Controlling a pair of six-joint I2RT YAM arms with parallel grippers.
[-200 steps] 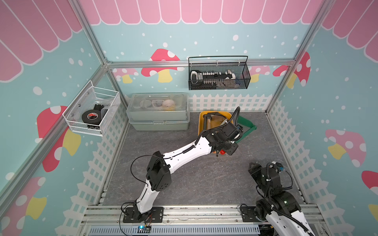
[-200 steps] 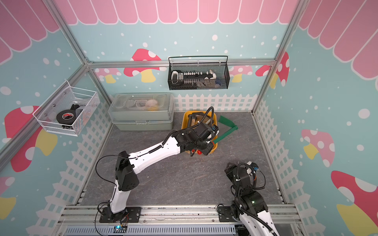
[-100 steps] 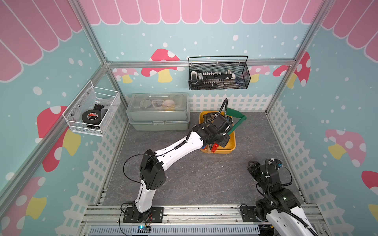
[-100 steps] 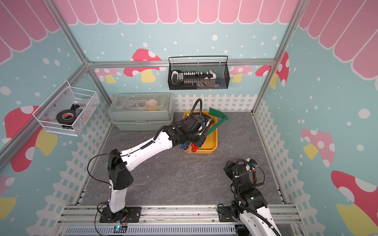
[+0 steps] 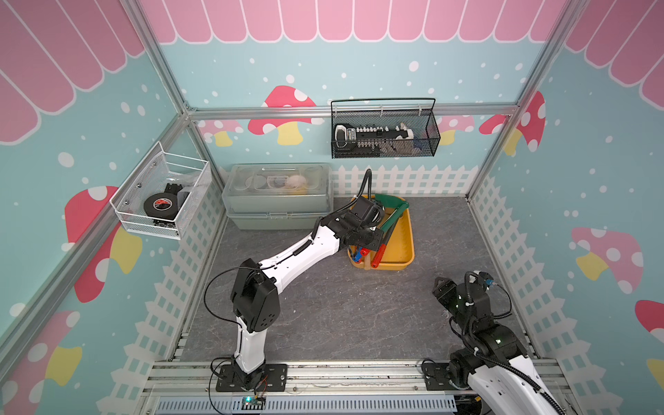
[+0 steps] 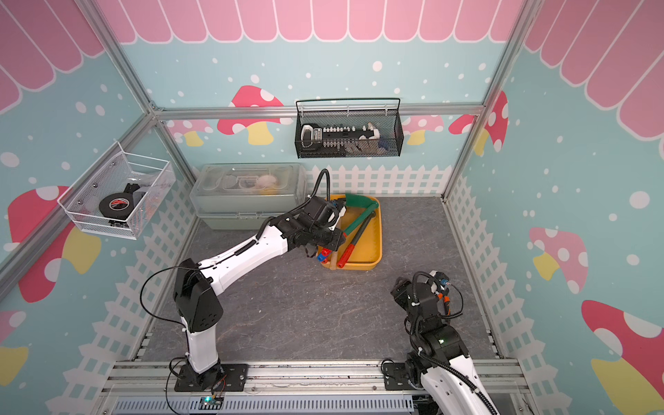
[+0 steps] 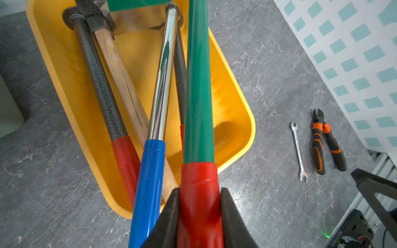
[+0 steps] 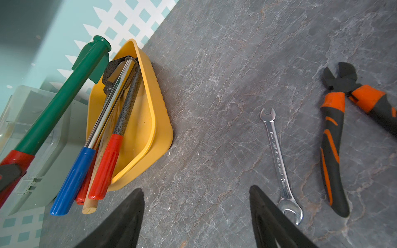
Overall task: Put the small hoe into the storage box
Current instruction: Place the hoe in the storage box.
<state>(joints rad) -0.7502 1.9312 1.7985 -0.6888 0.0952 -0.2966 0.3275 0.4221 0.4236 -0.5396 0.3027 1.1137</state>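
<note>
The small hoe (image 5: 394, 215) has a green shaft, a green blade and a red grip. My left gripper (image 7: 199, 190) is shut on the red grip and holds the hoe (image 7: 198, 96) tilted above the storage box (image 7: 236, 120), a yellow tray. Both top views show the blade (image 6: 359, 203) over the tray's (image 6: 378, 248) far end. In the right wrist view the hoe (image 8: 60, 103) hangs clear above the tray (image 8: 163, 128). My right gripper (image 8: 196, 189) stands open and holds nothing, low over the floor near the front right (image 5: 440, 287).
The tray holds a blue-handled chrome tool (image 7: 150, 167), red-gripped speckled tools (image 8: 105, 165) and a wooden handle (image 7: 120, 68). A wrench (image 8: 277, 158) and orange-black pliers (image 8: 333, 139) lie on the floor by my right gripper. A grey-green lidded case (image 5: 276, 196) stands left of the tray.
My left arm has swung the hoe back and to the left, from beside the tray's right edge to over the tray. The right arm has barely moved.
</note>
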